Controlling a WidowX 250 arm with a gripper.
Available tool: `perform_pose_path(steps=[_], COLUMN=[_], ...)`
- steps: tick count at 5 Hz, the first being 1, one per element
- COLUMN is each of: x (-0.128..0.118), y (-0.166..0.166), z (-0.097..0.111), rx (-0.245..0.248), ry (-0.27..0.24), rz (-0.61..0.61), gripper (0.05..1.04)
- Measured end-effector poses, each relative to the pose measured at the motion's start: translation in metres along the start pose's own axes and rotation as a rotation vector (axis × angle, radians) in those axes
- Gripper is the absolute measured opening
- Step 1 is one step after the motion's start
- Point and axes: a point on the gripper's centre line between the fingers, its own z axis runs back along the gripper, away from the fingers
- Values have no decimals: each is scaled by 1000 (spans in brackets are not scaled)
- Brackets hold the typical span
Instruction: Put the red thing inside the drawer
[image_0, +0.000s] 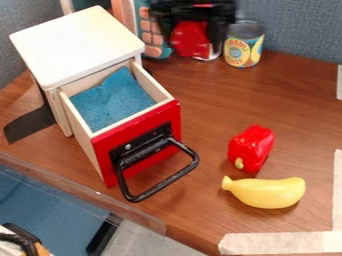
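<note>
one drawer (171, 120), one cloth (113, 101), one pepper (254, 145), one banana (268, 193), one can (242, 46), one blurred red thing (190, 38)

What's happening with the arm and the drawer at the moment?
The robot's gripper is at the back of the table, right by a red object; whether it holds that object, I cannot tell. The drawer is open, with a blue cloth inside and no red thing visible in it. The red bell pepper lies on the table right of the drawer in the picture, just behind a yellow banana.
</note>
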Motion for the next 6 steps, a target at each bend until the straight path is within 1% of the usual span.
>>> perform_pose_path(steps=[1, 2, 3, 4, 5, 6], x=[-20, -37, -50, -58, -68, -69], y=[26, 52, 78, 90, 96, 100], z=[1, 3, 1, -4, -20, -28], rx=[17, 62, 109, 121, 137, 151], ry=[25, 42, 60, 63, 101, 106], rz=[35, 59, 94, 109, 110, 97], gripper=[842, 842, 842, 842, 842, 842])
